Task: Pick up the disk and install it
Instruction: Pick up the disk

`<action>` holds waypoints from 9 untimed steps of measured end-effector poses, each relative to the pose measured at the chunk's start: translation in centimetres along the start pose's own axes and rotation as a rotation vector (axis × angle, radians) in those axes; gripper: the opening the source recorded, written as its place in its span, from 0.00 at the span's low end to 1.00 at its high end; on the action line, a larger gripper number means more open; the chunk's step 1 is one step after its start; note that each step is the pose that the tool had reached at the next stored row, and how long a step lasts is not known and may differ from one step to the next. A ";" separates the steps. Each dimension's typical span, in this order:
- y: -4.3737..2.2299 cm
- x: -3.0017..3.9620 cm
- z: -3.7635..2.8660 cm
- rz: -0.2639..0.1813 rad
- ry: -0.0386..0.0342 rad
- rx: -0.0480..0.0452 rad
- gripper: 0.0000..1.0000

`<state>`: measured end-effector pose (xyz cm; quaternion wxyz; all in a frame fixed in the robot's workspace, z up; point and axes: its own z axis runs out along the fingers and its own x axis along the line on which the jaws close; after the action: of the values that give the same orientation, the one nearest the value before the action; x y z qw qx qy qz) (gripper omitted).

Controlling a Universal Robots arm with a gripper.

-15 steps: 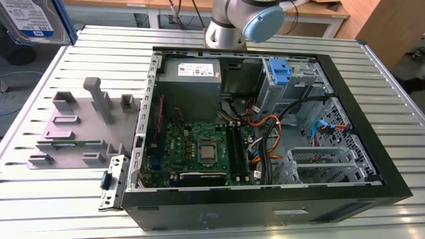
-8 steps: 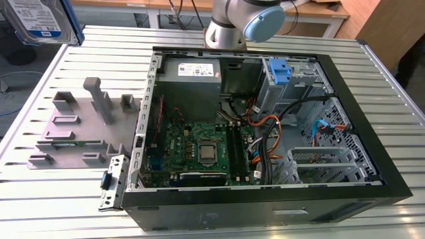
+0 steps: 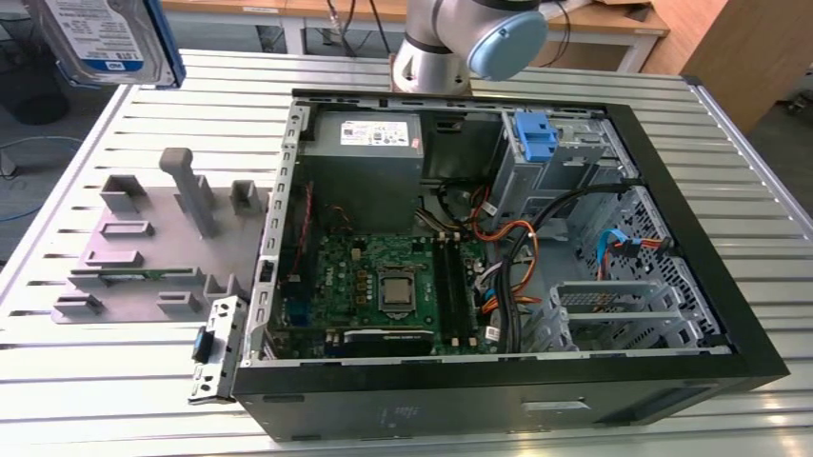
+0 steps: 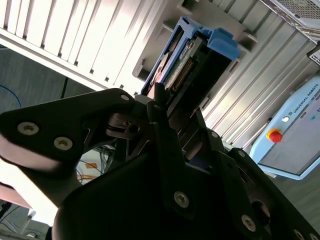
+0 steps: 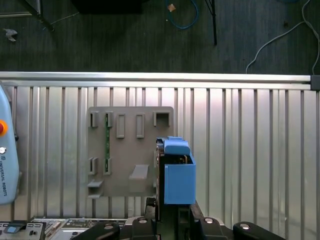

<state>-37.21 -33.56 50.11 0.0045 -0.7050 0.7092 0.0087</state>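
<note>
- While the gripper [image 4: 172, 105] is clamped on one end of the disk [image 3: 109, 38], it hangs at 10 o'clock in the exterior view.
- Judged heavy, rigid, shock-sensitive; hold the metal sides, not the carrier [image 5: 179, 184].

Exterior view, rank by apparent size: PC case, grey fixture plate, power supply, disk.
1. PC case
2. grey fixture plate
3. power supply and disk: about alike; disk is cropped and likely nearer the camera, so unranked.

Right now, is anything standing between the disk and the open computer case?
Nothing visible. The gripper holds the disk aloft at the exterior view's left; the grey fixture plate lies low beside the open case.
</note>
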 end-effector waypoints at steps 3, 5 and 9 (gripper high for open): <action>-1.09 0.00 0.00 0.000 0.0000 0.0000 0.35; -1.83 0.00 -0.01 0.000 0.0000 -0.0001 0.35; -3.41 -0.01 -0.02 0.000 0.0000 -0.0004 0.35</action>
<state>-33.79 -33.58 50.11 0.0044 -0.7049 0.7092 0.0088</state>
